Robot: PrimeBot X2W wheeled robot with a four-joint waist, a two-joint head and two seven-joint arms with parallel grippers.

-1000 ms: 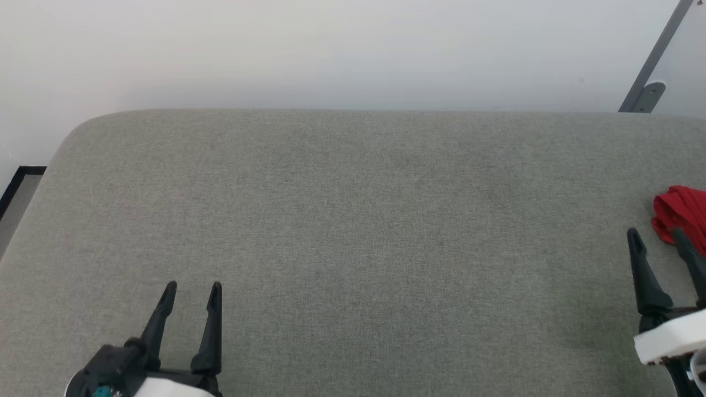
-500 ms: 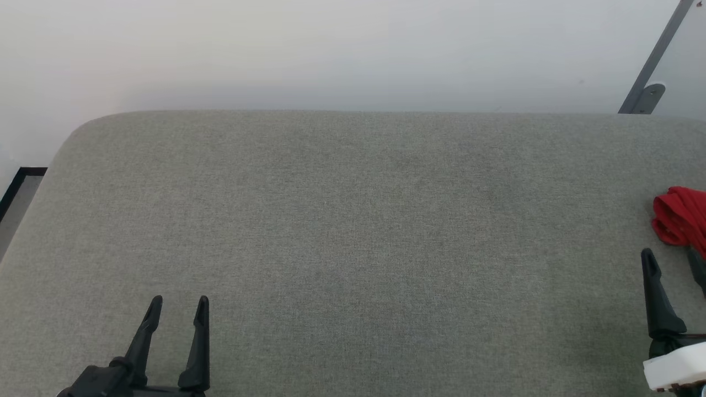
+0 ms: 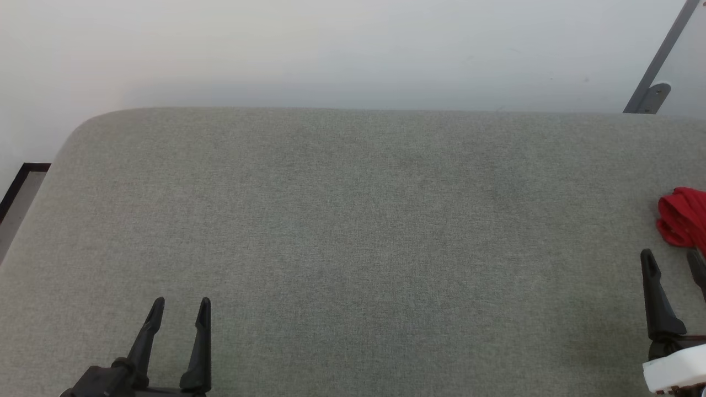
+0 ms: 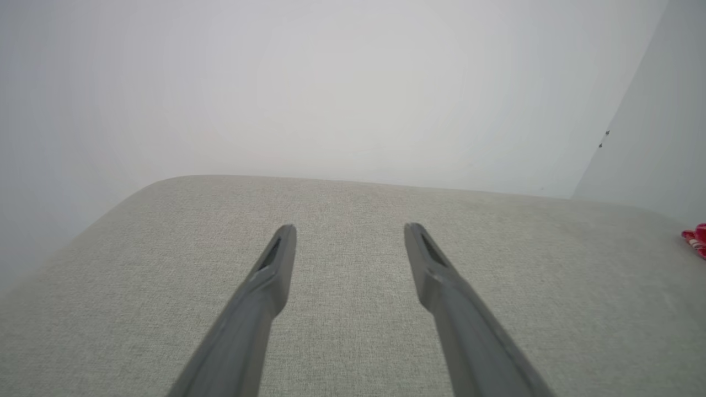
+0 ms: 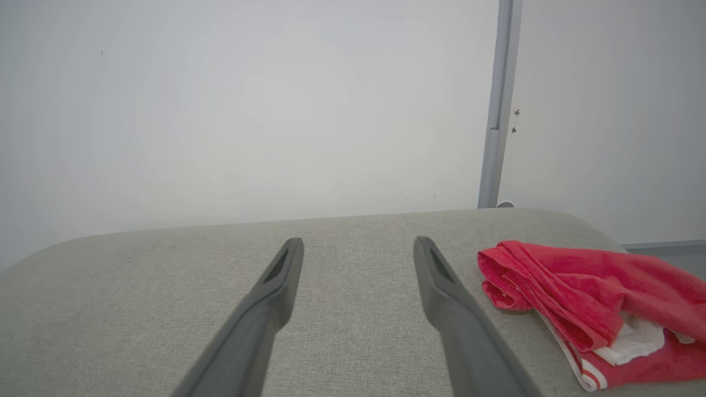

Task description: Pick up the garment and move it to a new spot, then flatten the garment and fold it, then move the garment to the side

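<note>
The garment [image 5: 579, 300] is a crumpled bright-red cloth with a white patch and striped trim, lying near the right end of the grey padded table [image 3: 353, 220]. The head view cuts the garment [image 3: 684, 218] off at its right edge, and a sliver of the garment [image 4: 696, 239] shows in the left wrist view. My right gripper [image 3: 674, 262] is open just in front of and left of it, not touching. From its wrist, the right gripper [image 5: 357, 245] has only bare table between its fingers. My left gripper [image 3: 181, 304] is open at the near left; its wrist shows the left gripper [image 4: 348, 230] holding nothing.
A pale wall runs behind the table's far edge. A grey metal post [image 5: 499, 105] stands at the back right, behind the garment. The table's rounded left corner drops to a floor strip [image 3: 19, 190] with dark edging.
Both grippers have drawn back toward the near edge of the table. The right one now stands short of the garment instead of beside it. The garment has not moved.
</note>
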